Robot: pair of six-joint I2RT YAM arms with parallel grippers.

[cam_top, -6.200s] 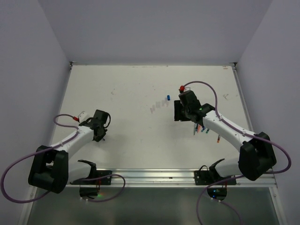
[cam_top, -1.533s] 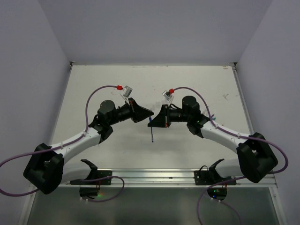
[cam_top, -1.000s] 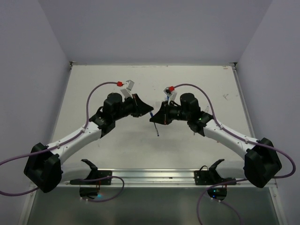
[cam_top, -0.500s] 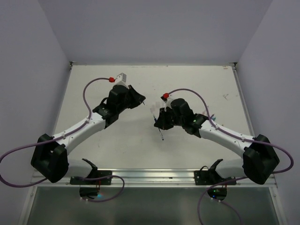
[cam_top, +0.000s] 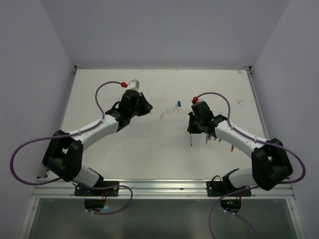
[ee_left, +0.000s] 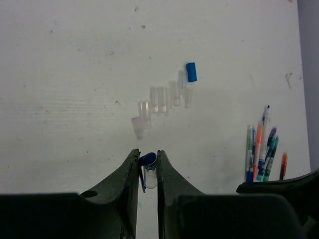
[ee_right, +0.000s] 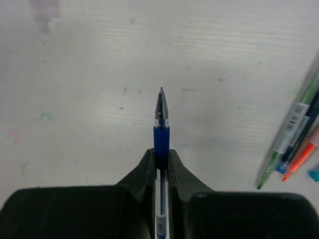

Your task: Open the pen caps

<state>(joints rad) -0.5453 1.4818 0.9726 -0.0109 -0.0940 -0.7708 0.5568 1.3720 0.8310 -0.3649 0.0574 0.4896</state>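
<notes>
The left pincer (ee_left: 147,155) is pinching a blue-topped cap (ee_left: 148,170) between fingers standing only a little apart. Just ahead of it, a slanting row of clear caps (ee_left: 159,99) is lying on the desk (ee_left: 75,74), ending at a blue cap (ee_left: 191,71). The right pincer (ee_right: 160,153) is clamping tight on an uncapped blue pen (ee_right: 160,124), its tip pointing forward, with loose pens (ee_right: 294,134) lying off to one side.

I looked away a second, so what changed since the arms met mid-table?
The grippers pulled apart: the left gripper carried the pulled-off cap leftward, the right gripper took the uncapped pen right, toward the loose pens. The blue cap and the row of clear caps stayed put.
</notes>
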